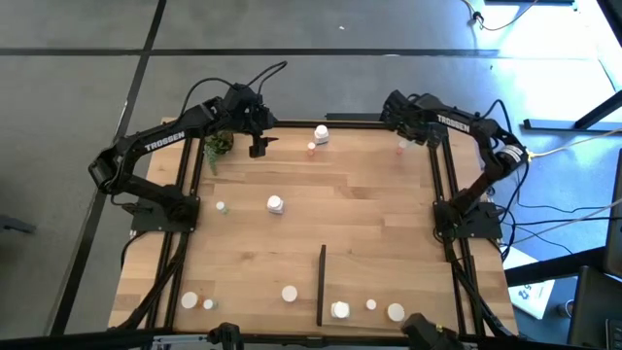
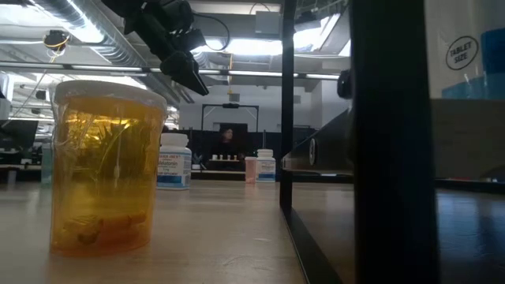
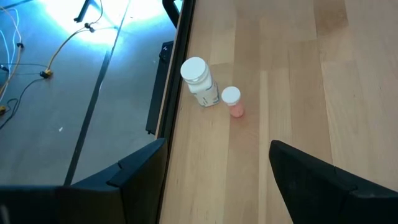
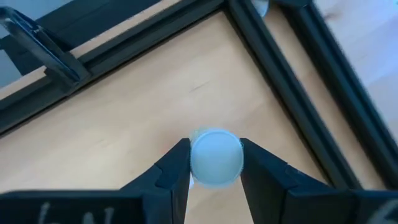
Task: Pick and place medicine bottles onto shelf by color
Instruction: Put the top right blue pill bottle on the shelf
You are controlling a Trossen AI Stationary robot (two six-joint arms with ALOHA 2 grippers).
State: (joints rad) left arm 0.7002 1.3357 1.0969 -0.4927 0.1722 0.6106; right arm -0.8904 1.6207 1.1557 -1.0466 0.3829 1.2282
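Observation:
My right gripper (image 4: 214, 152) is over the table's far right corner (image 1: 402, 136), shut on a small bottle with a white cap (image 4: 216, 157) and a pinkish body (image 1: 401, 147). My left gripper (image 1: 258, 146) hangs open above the far left part of the table, touching nothing. In its wrist view (image 3: 217, 186) a larger white bottle (image 3: 199, 81) and a small pink bottle (image 3: 232, 101) stand upright on the table by the far edge. More medicine bottles stand around the table (image 1: 275, 204). The shelf (image 1: 389, 282), with a black upright strip (image 1: 321, 284), lies near right and bears three bottles (image 1: 339, 310). My right gripper pinches the small bottle's round white cap (image 4: 200, 163) between its two fingers, one on each side. The fingers come from above, pointing steeply down. The bottle is upright under them, its body hidden by the cap. I cannot tell whether it is clear of the table.
A small green potted plant (image 1: 218, 144) stands at the far left by my left arm. Black frame rails (image 4: 292, 81) run close beside the held bottle. An amber bottle (image 2: 106, 170) stands near the low camera. Loose bottles (image 1: 190, 300) stand at the near left.

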